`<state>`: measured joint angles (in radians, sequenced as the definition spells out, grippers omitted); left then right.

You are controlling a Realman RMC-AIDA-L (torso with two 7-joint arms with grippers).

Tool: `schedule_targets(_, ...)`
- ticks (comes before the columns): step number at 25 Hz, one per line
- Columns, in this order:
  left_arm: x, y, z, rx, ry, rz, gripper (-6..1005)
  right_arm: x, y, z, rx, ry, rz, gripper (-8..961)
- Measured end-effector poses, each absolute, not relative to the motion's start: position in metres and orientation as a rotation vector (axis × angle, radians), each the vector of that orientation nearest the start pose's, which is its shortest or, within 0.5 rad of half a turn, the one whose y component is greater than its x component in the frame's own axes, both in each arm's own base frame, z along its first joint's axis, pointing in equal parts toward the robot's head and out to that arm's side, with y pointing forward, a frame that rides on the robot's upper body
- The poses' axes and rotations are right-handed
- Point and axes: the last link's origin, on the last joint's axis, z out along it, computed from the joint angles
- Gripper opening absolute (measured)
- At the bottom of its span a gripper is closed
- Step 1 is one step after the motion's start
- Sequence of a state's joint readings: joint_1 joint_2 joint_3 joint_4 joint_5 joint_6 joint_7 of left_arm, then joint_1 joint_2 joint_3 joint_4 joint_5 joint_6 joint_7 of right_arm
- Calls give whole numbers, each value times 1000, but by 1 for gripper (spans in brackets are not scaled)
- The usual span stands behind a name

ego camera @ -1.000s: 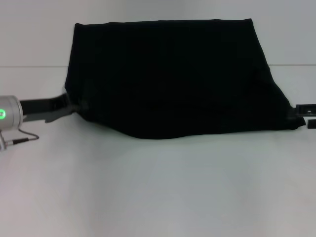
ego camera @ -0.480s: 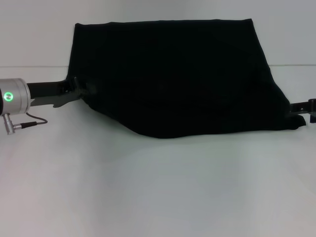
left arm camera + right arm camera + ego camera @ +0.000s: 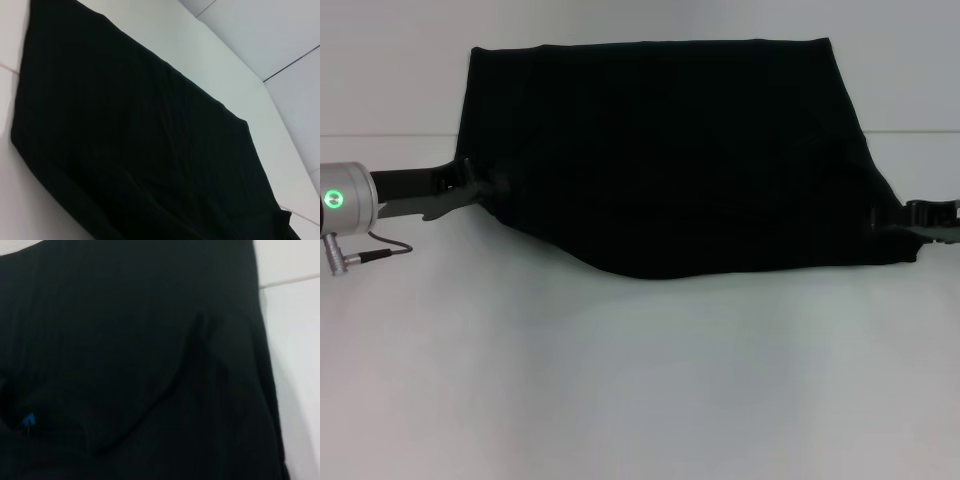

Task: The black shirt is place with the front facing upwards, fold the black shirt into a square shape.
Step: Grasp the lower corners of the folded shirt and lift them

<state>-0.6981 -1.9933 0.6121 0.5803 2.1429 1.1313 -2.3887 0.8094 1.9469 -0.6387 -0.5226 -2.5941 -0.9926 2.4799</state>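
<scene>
The black shirt lies on the white table, its plain black cloth up and no letters showing. My left gripper is at the shirt's left near corner, shut on the cloth edge and holding it a little off the table. My right gripper is at the shirt's right near corner, open over the cloth there. The left wrist view shows the shirt as a wide black sheet. The right wrist view is filled with the shirt, and its small blue neck label peeks out of a fold.
The white table stretches in front of the shirt. A seam line runs across the table behind the left arm. The left arm's silver wrist with a green light and a cable sits at the left edge.
My left gripper has moved up and inward with the shirt's left corner. My right gripper has come in from the right edge, moving down to the right corner. The near hem has shifted slightly.
</scene>
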Motion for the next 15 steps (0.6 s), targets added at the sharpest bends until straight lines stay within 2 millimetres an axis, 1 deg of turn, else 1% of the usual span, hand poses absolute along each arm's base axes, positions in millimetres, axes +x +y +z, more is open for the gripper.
schedule_targets(2,-277,417,36,-1954,-1747,-689,27,297,437,35,-1968,1562,112,940)
schedule_targets(8,-277,417,36,-1952,-1748,-693,27,292,438,28,-1989,1543,78,936)
schedule_targets(11,-276,417,36,-1952,-1748,-694,27,293,438,30,-1983,1552,75,922)
schedule_targets(15,-276,417,35,-1950,-1751,-698,27,301,436,38,-1955,1567,79,903)
